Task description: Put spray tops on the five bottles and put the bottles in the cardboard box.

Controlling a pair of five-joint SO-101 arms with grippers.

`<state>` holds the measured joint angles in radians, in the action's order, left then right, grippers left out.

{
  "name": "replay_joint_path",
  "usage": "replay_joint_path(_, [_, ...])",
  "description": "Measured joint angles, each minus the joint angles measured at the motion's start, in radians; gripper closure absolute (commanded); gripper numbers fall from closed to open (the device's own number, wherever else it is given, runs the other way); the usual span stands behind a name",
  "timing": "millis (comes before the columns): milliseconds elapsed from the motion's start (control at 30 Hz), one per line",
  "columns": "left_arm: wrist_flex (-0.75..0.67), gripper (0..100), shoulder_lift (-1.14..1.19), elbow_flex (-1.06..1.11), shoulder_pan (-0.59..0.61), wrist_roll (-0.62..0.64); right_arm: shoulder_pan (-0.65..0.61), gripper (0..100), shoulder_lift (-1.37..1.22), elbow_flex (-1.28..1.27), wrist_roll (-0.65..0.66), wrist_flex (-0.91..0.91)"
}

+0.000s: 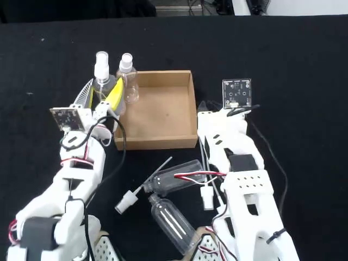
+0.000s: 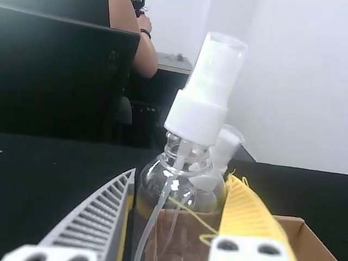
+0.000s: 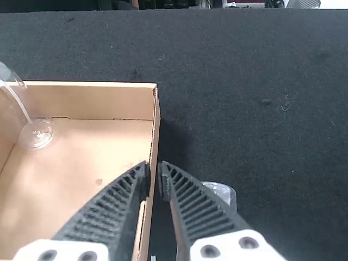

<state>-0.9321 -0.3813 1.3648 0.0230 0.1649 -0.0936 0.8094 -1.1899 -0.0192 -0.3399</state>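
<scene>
The left gripper point(image 1: 106, 84) clasps a capped bottle point(image 2: 187, 141) just outside the left wall of the cardboard box point(image 1: 163, 142). Carried too low, it may catch that wall or topple the standing bottle point(image 1: 128, 81) in the box's far-left corner (the right gripper point(image 3: 154, 168), nearly closed and empty, sits at the box's right wall).

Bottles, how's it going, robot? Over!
Left claw shut on capped bottle beside cardboard box. Right claw hovers above its wall. Three bottles lie outside. Over.

Your high view looks down over the tabletop point(image 1: 304, 65). Your left wrist camera sits close behind a bottle point(image 2: 163, 187), facing level; the right one tilts down (sharing the cardboard box point(image 3: 81, 100) with overhead).
</scene>
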Motion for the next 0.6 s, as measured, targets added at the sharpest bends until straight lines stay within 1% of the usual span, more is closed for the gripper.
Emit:
replay_joint_path(167, [-0.003,97,0.068,-0.055,-0.002,0.000,0.000,98.6,0.000,0.000,0.000,0.000])
replay_joint_path(600, [-0.006,97,0.083,-0.061,-0.002,0.000,0.000,98.6,0.000,0.000,0.000,0.000])
